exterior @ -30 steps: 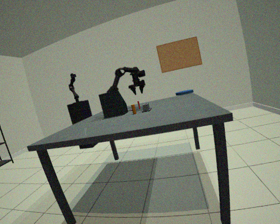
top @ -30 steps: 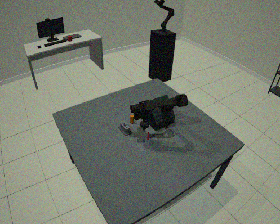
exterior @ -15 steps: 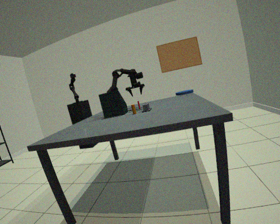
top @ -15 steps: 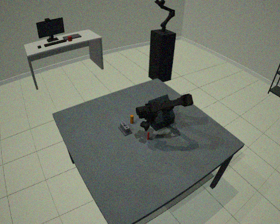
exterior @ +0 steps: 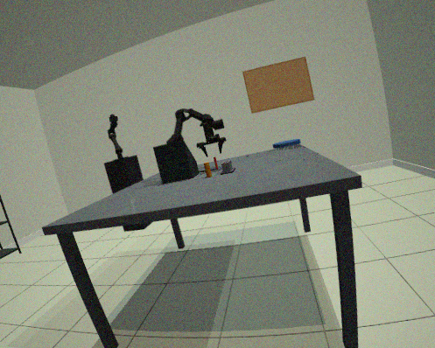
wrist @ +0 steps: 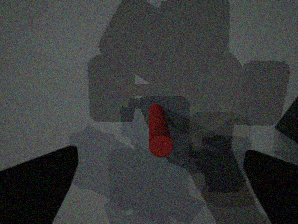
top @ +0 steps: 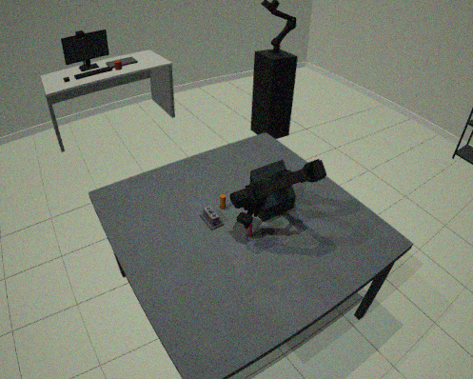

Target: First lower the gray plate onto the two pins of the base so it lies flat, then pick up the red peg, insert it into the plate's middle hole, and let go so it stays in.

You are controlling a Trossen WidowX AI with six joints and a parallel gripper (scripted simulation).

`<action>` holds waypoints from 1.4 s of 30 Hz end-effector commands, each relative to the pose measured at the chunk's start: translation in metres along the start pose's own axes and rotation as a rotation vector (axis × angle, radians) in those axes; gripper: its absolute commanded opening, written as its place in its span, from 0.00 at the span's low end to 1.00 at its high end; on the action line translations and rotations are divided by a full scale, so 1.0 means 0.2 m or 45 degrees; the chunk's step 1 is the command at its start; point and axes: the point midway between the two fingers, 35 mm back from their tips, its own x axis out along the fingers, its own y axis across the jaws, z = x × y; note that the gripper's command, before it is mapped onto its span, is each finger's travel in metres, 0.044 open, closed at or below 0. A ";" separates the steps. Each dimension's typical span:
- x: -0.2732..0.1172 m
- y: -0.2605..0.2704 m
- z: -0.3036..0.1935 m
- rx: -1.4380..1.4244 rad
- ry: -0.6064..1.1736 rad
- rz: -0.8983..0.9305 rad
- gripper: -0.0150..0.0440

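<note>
The red peg stands upright on the table. My gripper is open and empty, above the peg; in the wrist view the peg's round top shows midway between the two fingers. In the top view the arm partly hides the fingers. The gray plate sits on top of the base and looks flat, with dark hole marks along its top. The base and plate are out of the wrist view. Whether the plate is fully seated is too small to tell.
An orange cylinder stands upright beside the base, on the arm's side. The arm's dark mount block is on the table behind the peg. A blue round object shows near the far table edge in the exterior view.
</note>
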 end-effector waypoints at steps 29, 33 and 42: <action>0.25 0.00 0.00 0.006 0.009 0.004 1.00; 0.26 0.00 -0.01 0.006 0.010 0.004 0.96; 0.26 0.00 -0.01 0.006 0.010 0.004 0.56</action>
